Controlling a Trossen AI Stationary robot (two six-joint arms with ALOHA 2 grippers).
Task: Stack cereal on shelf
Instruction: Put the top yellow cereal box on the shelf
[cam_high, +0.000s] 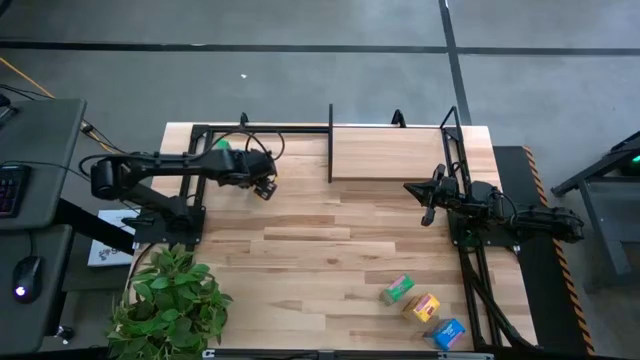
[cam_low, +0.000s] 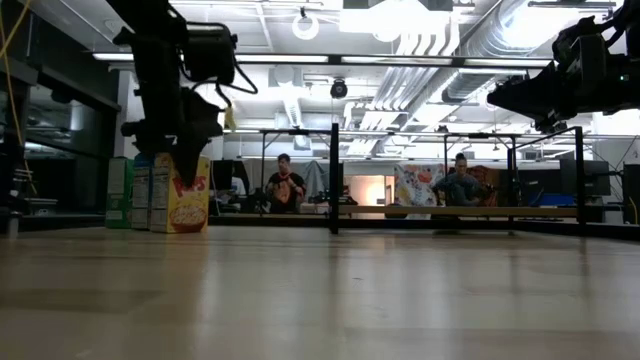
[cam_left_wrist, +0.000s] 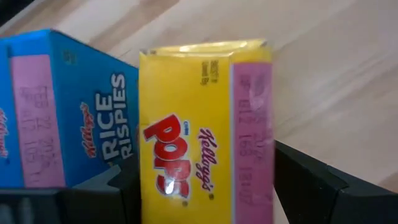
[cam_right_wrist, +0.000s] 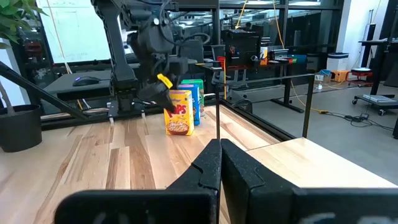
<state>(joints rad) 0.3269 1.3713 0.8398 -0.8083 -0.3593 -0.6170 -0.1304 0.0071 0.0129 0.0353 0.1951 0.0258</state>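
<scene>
standing between the left claw (cam_left_wrist: 205, 193) fingers, yellow cereal box (cam_left_wrist: 202, 130)

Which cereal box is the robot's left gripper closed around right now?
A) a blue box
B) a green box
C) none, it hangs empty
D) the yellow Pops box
D: the left wrist view shows the yellow Pops box between the left gripper fingers, with a blue box standing beside it; the right gripper is shut and empty.

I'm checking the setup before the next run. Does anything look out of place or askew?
Three cereal boxes lie scattered at mixed angles near the table's front right corner, far from the shelf board. Three more stand upright by the left gripper, which is around the yellow Corn Pops box.
</scene>
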